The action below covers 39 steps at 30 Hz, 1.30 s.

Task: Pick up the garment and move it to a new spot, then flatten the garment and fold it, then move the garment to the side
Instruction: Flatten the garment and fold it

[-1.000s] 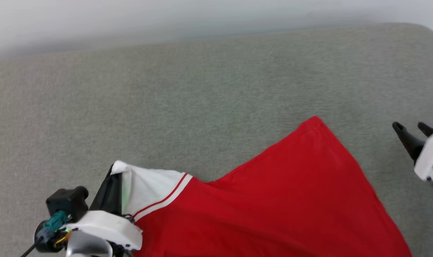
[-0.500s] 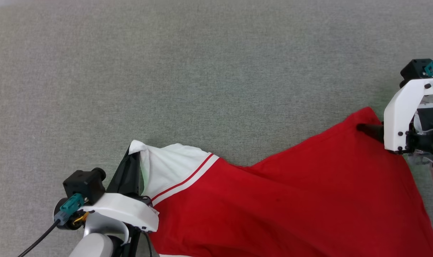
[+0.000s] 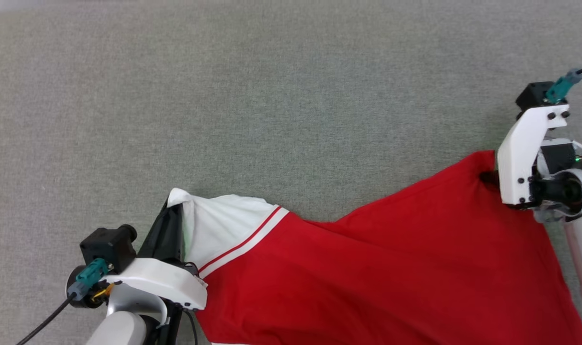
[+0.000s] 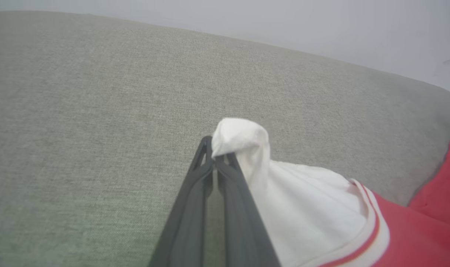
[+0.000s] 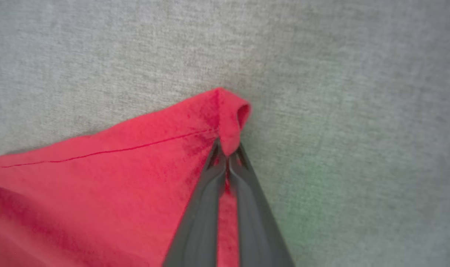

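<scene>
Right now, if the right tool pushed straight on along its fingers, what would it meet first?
The shirt: the right tool is shut on its red corner, which folds over just past the tips. Beyond that comes the grey surface, probably close, though depth is unclear.

Before me spreads a grey-green woven fabric surface [image 3: 291, 96], evenly lit and faintly speckled. Past its rounded far edge I see a plain pale wall [image 4: 321, 26].

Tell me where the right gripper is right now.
In the head view the right gripper is at the right edge, shut on a red corner of the garment, over the grey fabric surface.
</scene>
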Tool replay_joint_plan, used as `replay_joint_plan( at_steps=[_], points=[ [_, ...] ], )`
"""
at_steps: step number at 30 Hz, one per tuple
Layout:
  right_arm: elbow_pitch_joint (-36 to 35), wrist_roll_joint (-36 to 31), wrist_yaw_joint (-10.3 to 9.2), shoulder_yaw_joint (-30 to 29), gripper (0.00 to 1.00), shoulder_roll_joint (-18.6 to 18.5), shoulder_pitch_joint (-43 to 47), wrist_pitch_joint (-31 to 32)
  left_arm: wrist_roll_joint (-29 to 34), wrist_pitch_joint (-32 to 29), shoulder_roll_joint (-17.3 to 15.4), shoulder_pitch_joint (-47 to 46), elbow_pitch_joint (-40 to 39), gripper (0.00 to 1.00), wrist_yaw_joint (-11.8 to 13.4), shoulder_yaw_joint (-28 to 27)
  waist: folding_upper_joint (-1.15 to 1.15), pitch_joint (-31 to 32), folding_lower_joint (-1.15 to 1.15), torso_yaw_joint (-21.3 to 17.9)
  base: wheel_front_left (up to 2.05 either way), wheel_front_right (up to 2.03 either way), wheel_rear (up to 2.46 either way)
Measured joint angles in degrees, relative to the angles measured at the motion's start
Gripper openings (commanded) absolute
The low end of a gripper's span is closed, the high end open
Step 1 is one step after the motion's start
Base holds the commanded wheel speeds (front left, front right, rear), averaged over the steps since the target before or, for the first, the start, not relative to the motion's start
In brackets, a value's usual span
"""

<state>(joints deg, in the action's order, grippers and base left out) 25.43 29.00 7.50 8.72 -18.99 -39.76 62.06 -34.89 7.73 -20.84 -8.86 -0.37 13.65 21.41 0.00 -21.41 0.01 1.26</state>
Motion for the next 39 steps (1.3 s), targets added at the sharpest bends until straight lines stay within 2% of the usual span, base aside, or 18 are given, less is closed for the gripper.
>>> replay_joint_plan(
  at_steps=[4, 10, 17, 23, 28, 31, 39],
  points=[
    [-1.3, 1.4, 0.0, 2.3, 0.0, -1.1, -0.1, -2.7, 0.0, -0.1, -1.2, -0.8, -0.2, 0.0, -0.3, -0.8, 0.0, 2.2, 0.0, -0.7, 0.0, 0.0, 0.0],
    [-6.2, 3.4, 0.0, 2.5, 0.0, -4.8, -3.5, -6.2, 0.9, -2.7, -5.7, -6.1, -3.4, 0.0, -1.4, -2.4, 0.0, 6.7, 0.0, -2.3, 0.0, 0.0, 0.0],
    [-11.0, 3.6, 0.0, 0.8, 0.0, -7.9, -8.0, -8.3, 2.2, -7.4, -10.8, -19.9, -5.0, 0.0, -3.8, -4.6, 0.0, 11.4, 0.0, -4.8, 0.0, 0.0, 0.0],
    [-12.5, 2.0, 0.01, 0.8, 0.0, -8.7, -13.6, -10.8, 3.1, -12.1, -13.2, -34.3, -0.2, 0.0, -7.4, -4.5, 0.0, 12.5, -0.01, -7.4, 0.0, 0.0, 0.0],
    [-13.1, 2.3, 0.01, -0.9, 0.0, -9.4, -20.0, -14.5, 3.9, -14.7, -12.9, -48.4, 6.4, 0.0, -9.7, -3.9, 0.0, 9.9, -0.01, -7.8, 0.0, 0.0, 0.0],
    [-12.9, 2.2, 0.02, -1.1, 0.0, -9.7, -24.5, -17.0, 4.5, -15.1, -12.1, -56.7, 10.2, 0.0, -10.1, -4.2, 0.0, 7.2, 0.0, -8.1, 0.0, 0.0, 0.0],
    [-9.1, 1.4, 0.04, -0.5, 0.0, -9.8, -37.5, -26.3, 10.3, -15.8, -13.3, -76.0, 18.1, 0.0, -11.6, -2.8, 0.0, -2.4, 0.0, -9.8, 0.0, 0.0, 0.0]
  ],
)
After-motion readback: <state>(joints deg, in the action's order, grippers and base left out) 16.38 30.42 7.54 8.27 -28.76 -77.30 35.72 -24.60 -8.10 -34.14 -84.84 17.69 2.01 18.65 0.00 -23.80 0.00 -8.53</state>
